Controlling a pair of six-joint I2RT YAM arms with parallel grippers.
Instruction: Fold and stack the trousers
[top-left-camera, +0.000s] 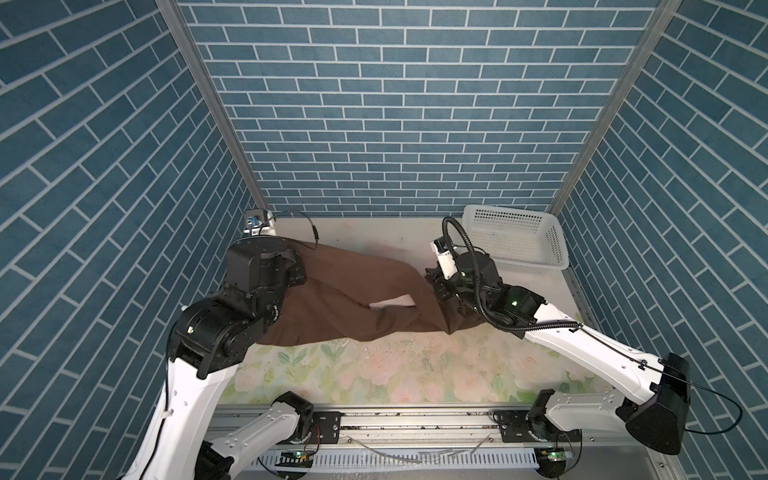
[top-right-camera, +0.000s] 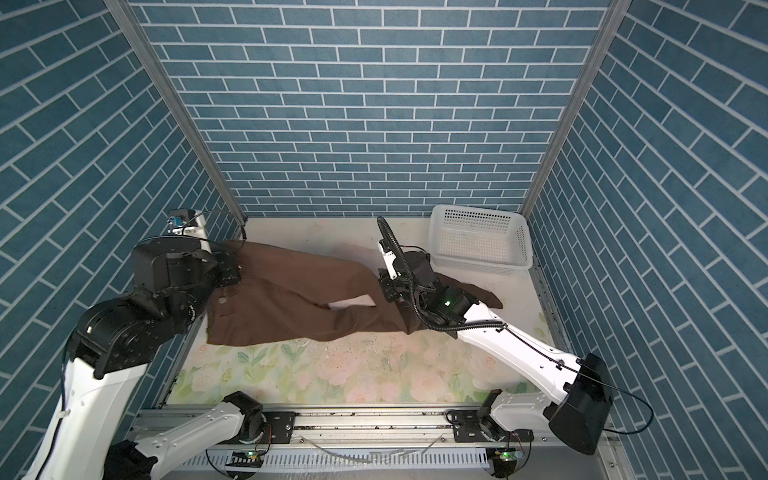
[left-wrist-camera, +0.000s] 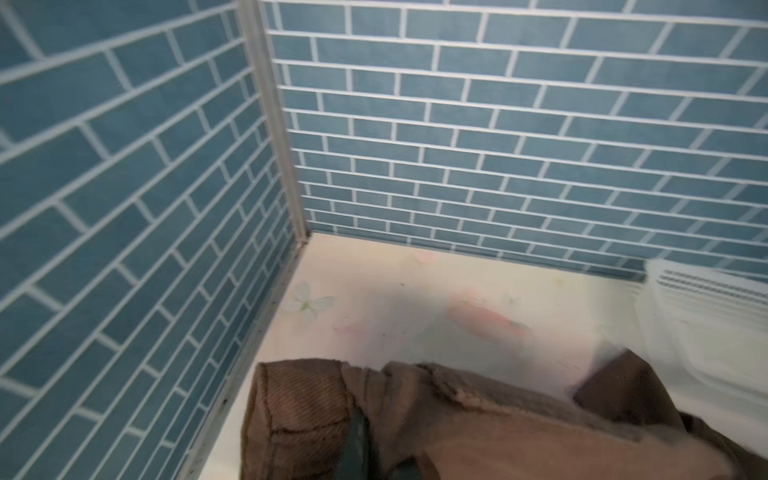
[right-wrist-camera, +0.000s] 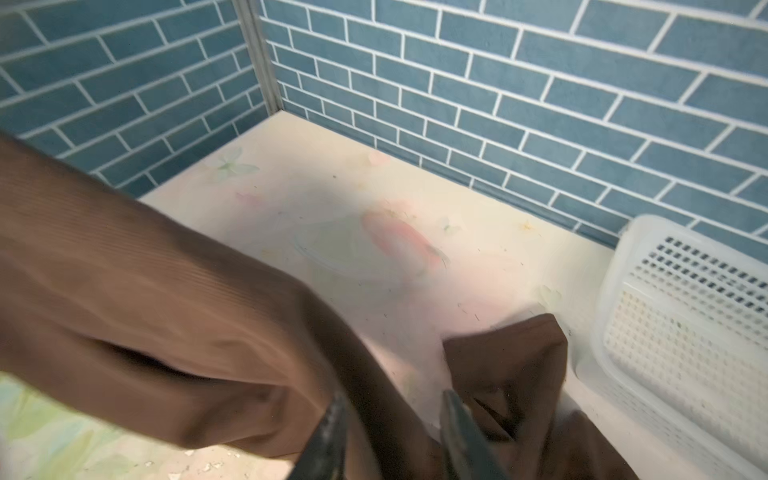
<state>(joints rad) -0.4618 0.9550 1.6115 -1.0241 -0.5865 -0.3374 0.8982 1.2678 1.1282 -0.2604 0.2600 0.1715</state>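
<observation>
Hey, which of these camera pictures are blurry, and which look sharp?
Both wrist views are soft: in the right wrist view the trousers are smeared, and in the left wrist view the basket is streaked. Both top views are sharp, though the far tabletop washes out pale.

I see plain dark brown trousers (top-left-camera: 345, 291), a white basket (top-left-camera: 511, 232) dotted with holes, a cream worktop (top-left-camera: 395, 365) printed with pink roses and green leaves, and blue brick-pattern walls (top-left-camera: 395, 104) with white joints.

Matt brown finely ribbed cloth trousers (top-left-camera: 353, 286), white perforated plastic basket (top-left-camera: 513, 233), smooth table (top-left-camera: 395, 370) with worn floral print
</observation>
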